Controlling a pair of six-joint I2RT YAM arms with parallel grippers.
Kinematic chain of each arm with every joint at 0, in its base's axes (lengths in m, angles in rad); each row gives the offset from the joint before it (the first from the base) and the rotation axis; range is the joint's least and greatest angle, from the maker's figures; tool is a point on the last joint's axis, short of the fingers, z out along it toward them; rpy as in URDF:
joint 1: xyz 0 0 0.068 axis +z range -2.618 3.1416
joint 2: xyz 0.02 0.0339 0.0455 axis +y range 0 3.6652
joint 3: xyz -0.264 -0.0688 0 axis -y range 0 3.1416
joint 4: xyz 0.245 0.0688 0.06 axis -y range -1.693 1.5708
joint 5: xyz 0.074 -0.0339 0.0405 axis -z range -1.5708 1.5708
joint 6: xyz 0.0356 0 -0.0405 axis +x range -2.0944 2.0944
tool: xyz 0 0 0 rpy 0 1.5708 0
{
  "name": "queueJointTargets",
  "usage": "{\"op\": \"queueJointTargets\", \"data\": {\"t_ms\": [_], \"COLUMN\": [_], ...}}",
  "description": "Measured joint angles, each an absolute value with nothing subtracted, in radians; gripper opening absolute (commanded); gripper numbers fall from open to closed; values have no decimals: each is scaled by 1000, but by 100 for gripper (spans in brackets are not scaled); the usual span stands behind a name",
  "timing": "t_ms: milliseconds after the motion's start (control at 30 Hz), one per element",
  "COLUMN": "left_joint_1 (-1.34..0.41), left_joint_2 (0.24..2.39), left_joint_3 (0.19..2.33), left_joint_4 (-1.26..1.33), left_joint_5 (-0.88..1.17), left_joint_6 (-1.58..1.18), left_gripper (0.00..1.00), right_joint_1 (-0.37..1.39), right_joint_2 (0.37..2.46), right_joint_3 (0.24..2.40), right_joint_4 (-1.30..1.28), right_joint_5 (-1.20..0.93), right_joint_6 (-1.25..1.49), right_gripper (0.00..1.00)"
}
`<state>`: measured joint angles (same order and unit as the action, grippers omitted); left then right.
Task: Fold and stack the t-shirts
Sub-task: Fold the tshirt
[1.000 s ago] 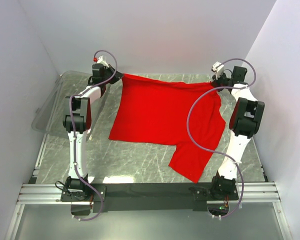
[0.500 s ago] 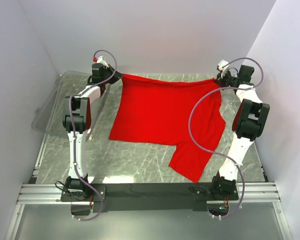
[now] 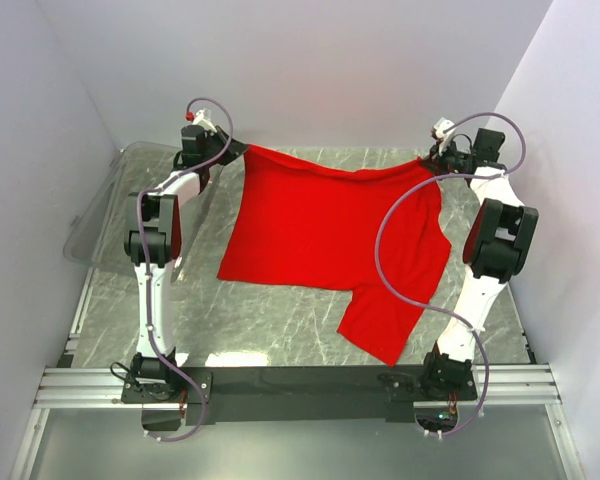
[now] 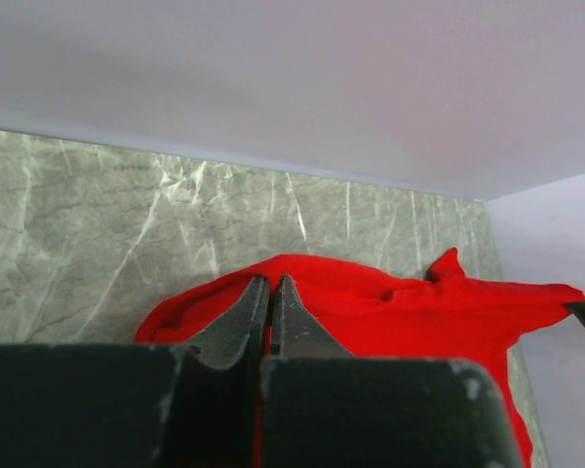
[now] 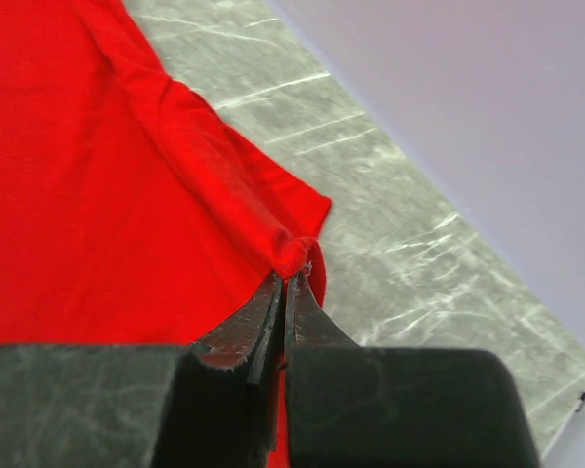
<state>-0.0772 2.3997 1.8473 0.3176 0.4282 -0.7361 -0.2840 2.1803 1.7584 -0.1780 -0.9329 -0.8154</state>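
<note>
While the left arm and right arm both reach to the far end of the table, the red t-shirt hangs strung btwn them like washing on a line. The left gripper is clamped tight on the shirt's far-left corner, and its wrist view shows the jaws pressed together w/ red cloth bunched round the tips. Same story for the right gripper: it's clenched on the far-right corner, a small fold of red nipped btwn its closed jaws. The shirt's far edge runs from one grip to the other, dipping a bit in the middle, close to the back wall. From there the fabric slopes down toward the near side & the rest lies spread on the grey marbled tabletop, roughly mid-table. The near-left edge looks fairly straight; on the near-right a lobe of fabric, prob. a sleeve, pokes toward the right arm's base. There are creases along the held edge, otherwise it's pretty flat. Over on the left, a clear plastic bin sits beside the left arm, apart from the shirt. A purple cable loops off the right arm & crosses above the shirt.
</note>
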Motion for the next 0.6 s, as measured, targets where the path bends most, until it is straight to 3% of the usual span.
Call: {"op": "queueJointTargets", "data": {"t_ms": [600], "left_joint_1": [-56], "left_joint_2": [2321], "left_joint_3": [1764], "left_joint_4": [327], "left_joint_5": [464], "left_joint_6": [-745], "left_gripper": [1], "right_joint_1": [-315], "right_joint_2": [2123], "right_joint_3": [1722], "right_joint_4": [-339], "right_joint_5": [-1008], "right_joint_6": [-874], "right_gripper": [0]}}
